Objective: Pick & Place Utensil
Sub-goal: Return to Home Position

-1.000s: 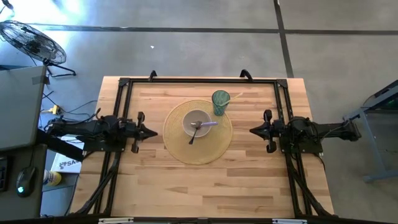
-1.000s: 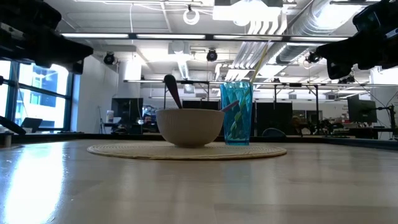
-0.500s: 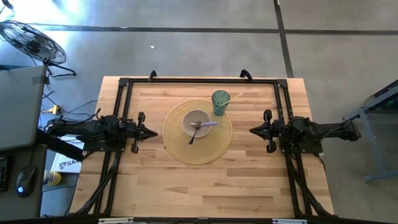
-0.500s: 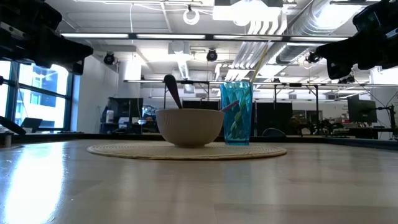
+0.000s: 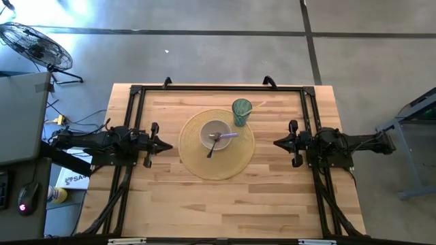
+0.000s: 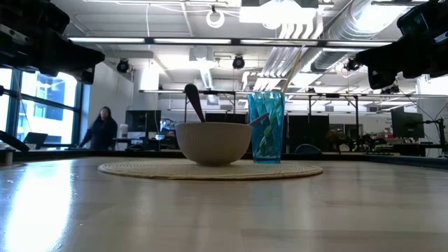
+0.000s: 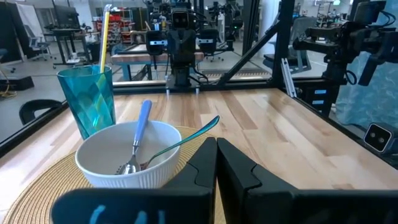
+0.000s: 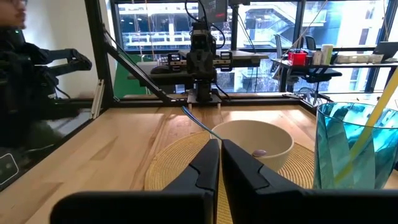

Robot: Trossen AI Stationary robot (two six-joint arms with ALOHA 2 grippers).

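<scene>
A white bowl [image 5: 216, 134] sits on a round woven placemat [image 5: 231, 162] at the table's middle. Two utensils lean in the bowl: a fork with a lilac handle [image 7: 142, 122] and a thin teal-handled one [image 7: 186, 138] resting over the rim. A teal tumbler [image 5: 241, 111] with a yellow straw stands at the mat's far right. My left gripper [image 5: 167, 144] hovers shut, left of the mat. My right gripper [image 5: 277, 143] hovers shut, right of the mat. Neither touches anything.
Black frame rails [image 5: 218, 88] run along the table's far edge and both sides. Bare wood [image 5: 218, 204] stretches across the near half of the table. A person [image 6: 101, 129] walks in the room beyond the table, seen in the low view.
Both arms and all objects on the table have kept still. A person has come into sight in the room behind the table, at the left of the low view.
</scene>
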